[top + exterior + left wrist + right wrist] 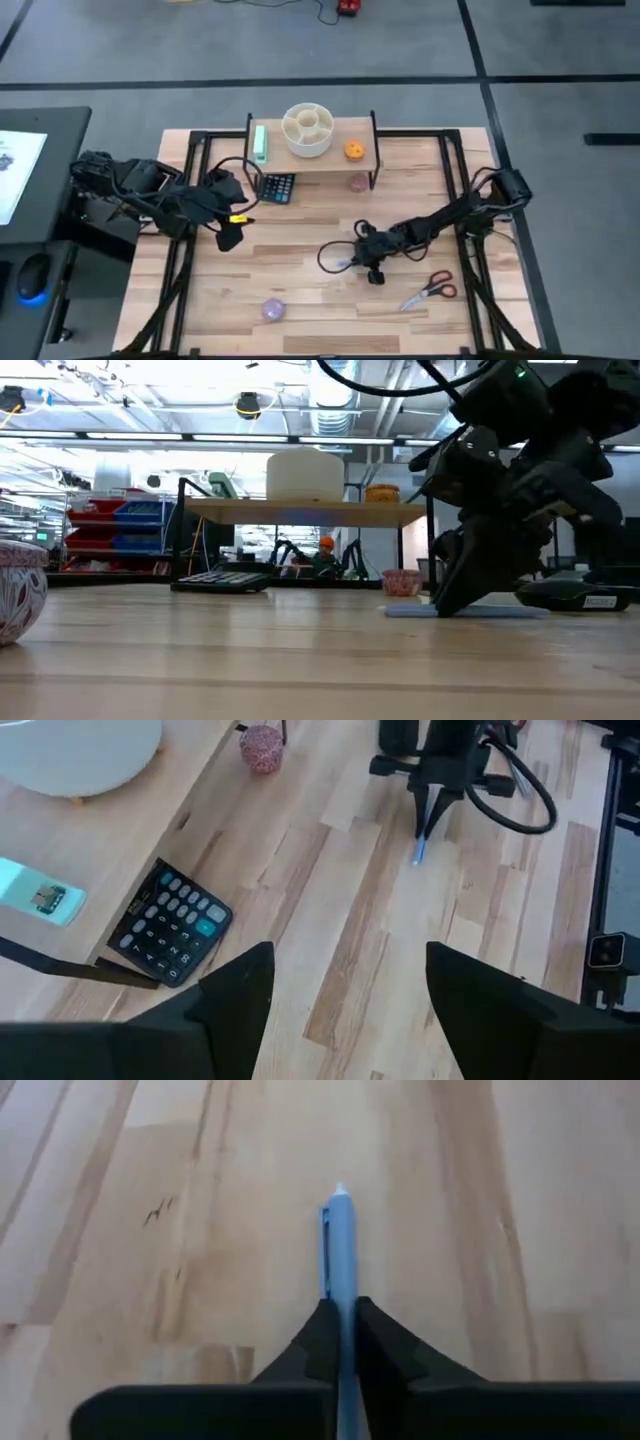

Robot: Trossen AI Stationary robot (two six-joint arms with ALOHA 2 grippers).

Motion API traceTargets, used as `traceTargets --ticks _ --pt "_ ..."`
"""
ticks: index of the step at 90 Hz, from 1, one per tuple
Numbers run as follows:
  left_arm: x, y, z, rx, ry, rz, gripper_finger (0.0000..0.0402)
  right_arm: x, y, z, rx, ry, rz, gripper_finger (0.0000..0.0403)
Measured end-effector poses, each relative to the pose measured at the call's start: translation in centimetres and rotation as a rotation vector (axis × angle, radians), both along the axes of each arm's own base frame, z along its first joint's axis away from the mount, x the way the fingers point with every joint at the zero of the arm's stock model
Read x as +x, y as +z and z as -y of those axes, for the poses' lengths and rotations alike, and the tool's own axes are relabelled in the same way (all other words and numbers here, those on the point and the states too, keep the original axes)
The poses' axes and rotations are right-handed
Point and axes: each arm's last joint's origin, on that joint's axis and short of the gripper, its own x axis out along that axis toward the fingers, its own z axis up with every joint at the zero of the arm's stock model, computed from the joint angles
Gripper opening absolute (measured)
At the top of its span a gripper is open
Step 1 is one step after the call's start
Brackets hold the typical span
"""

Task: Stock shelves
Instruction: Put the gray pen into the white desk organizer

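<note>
The shelves point(312, 150) stand at the table's far middle, carrying a white divided bowl point(307, 128), a mint-green block point(260, 143) and a small orange thing point(354, 150). A blue pen point(338, 1240) lies on the table near its middle, and my right gripper point(362, 255) is shut on it. At the left, near the shelves' left legs, my left gripper point(232, 228) hangs open above the table with nothing between its fingers point(240, 995). My right gripper pinches the blue pen's barrel point(338, 1285) between its two fingers. The fingers slant down from the table's right side and lie along the pen, whose tip point(338, 1190) sticks out ahead of them. In the low view the pen point(465, 611) lies flat on the table.
A black calculator point(278, 187) lies half under the shelves' left end, with a pink ball point(358, 182) under their right end. Red-handled scissors point(432, 290) lie at the near right. A purple patterned ball point(273, 309) sits near the front edge. Black frame rails point(458, 190) border the tabletop.
</note>
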Motion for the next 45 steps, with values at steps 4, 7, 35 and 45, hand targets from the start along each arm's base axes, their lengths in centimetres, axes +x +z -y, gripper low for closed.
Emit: traceTargets --ticks 4,7,35,45 --pt "0.0 0.0 0.0 0.0 0.0 0.0 0.0237 -0.2 0.6 0.4 0.002 -0.049 0.018 0.0002" --pt "0.0 0.0 0.0 0.0 0.0 0.0 0.0237 -0.1 1.2 0.6 0.001 -0.087 0.05 0.0002" --pt "0.0 0.0 0.0 0.001 0.0 0.0 0.0237 0.0 5.5 1.6 0.033 -0.203 0.24 0.0003" --pt "0.0 0.0 0.0 0.005 -0.004 -0.002 0.0237 -0.1 5.4 1.4 0.03 -0.193 0.229 0.0001"
